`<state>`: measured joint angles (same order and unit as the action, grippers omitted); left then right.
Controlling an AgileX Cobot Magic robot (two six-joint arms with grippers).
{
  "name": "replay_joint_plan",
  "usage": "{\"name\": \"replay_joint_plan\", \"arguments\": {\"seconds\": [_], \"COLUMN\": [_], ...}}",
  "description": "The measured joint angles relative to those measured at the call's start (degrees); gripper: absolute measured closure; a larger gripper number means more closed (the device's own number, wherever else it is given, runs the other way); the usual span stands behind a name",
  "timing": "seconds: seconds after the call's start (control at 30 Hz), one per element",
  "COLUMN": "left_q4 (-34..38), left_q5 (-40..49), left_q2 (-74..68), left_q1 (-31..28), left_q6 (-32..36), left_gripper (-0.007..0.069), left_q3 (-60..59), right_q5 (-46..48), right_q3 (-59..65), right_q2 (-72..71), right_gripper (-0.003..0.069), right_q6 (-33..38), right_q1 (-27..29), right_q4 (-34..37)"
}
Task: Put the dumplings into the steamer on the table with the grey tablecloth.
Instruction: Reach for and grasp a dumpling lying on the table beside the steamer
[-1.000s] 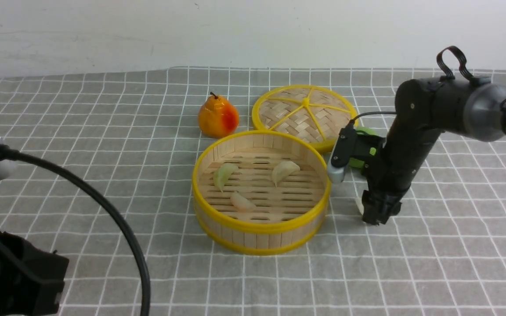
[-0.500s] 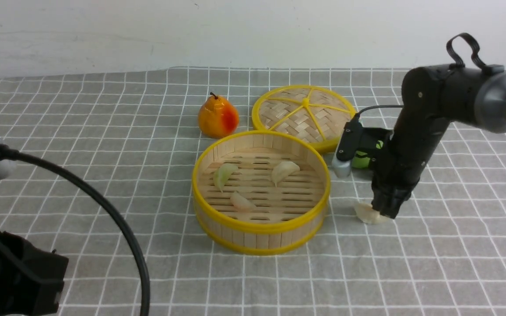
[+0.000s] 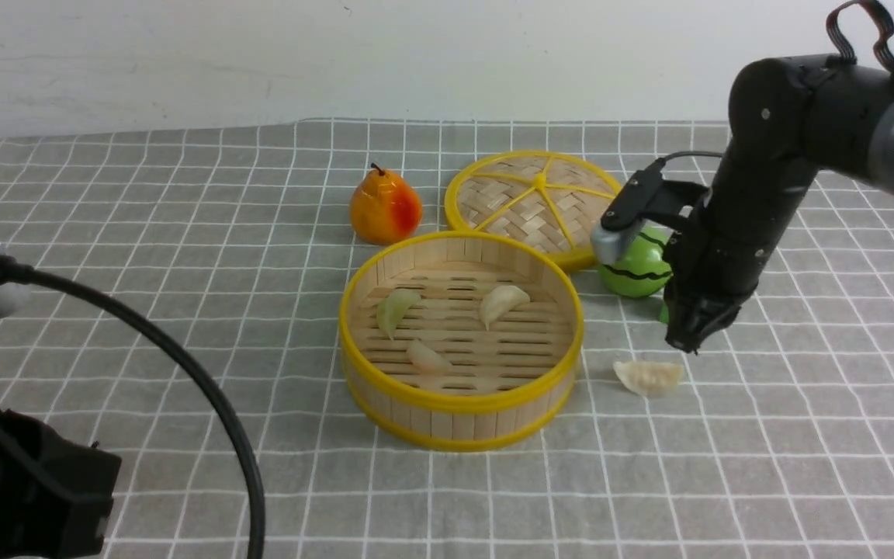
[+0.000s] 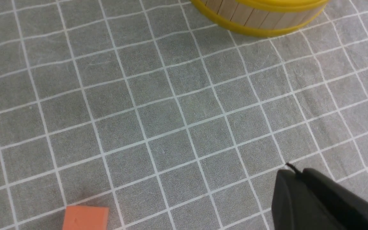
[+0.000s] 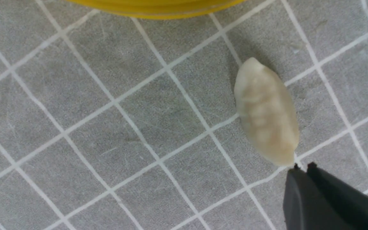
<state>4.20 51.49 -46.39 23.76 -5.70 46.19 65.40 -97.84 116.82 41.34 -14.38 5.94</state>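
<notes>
The steamer (image 3: 459, 415) stands mid-table on the grey tablecloth (image 3: 144, 233). Three dumplings lie on its floor: one at the left (image 3: 396, 307), one at the right (image 3: 501, 300), one at the front (image 3: 425, 356). A fourth dumpling (image 3: 649, 376) lies on the cloth to the right of the steamer; it also shows in the right wrist view (image 5: 265, 111). My right gripper (image 3: 687, 341) is shut and empty, raised above and just right of that dumpling; its tips (image 5: 302, 166) show beside the dumpling's end. My left gripper (image 4: 294, 172) is shut and empty over bare cloth, well to the left of the steamer and in front of it.
An orange pear (image 3: 385, 206) and the flat woven lid (image 3: 536, 202) lie behind the steamer. A green striped ball (image 3: 637, 268) sits beside the right arm. A small orange block (image 4: 85, 218) lies on the cloth in the left wrist view.
My right gripper has risen and moved back from the cloth. The fourth dumpling stays lying on the cloth, now fully in view. The green ball is now uncovered.
</notes>
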Motion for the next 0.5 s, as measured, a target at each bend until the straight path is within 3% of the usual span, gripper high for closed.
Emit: {"name": "replay_joint_plan", "arguments": {"seconds": [0.17, 0.23, 0.33, 0.4, 0.5], "left_q4": [0.0, 0.0, 0.0, 0.0, -0.3], "left_q5": [0.1, 0.1, 0.1, 0.1, 0.1], "left_q2": [0.0, 0.0, 0.0, 0.0, 0.0], "left_q1": [0.0, 0.0, 0.0, 0.0, 0.0], "left_q6": [0.0, 0.0, 0.0, 0.0, 0.0], "left_gripper": [0.0598, 0.0596, 0.0591, 0.0588, 0.0586], "left_q3": [0.0, 0.0, 0.0, 0.0, 0.0], "right_q5": [-3.0, -5.5, -7.2, -7.6, -7.6], "right_q3": [0.0, 0.0, 0.0, 0.0, 0.0], "right_q2": [2.9, 4.1, 5.6, 6.7, 8.7], "right_gripper": [0.0365, 0.0204, 0.0052, 0.0001, 0.0002], "right_q6": [0.0, 0.0, 0.0, 0.0, 0.1], "right_q1": [0.0, 0.0, 0.0, 0.0, 0.0], "right_q4": [0.3, 0.6, 1.5, 1.9, 1.9]}}
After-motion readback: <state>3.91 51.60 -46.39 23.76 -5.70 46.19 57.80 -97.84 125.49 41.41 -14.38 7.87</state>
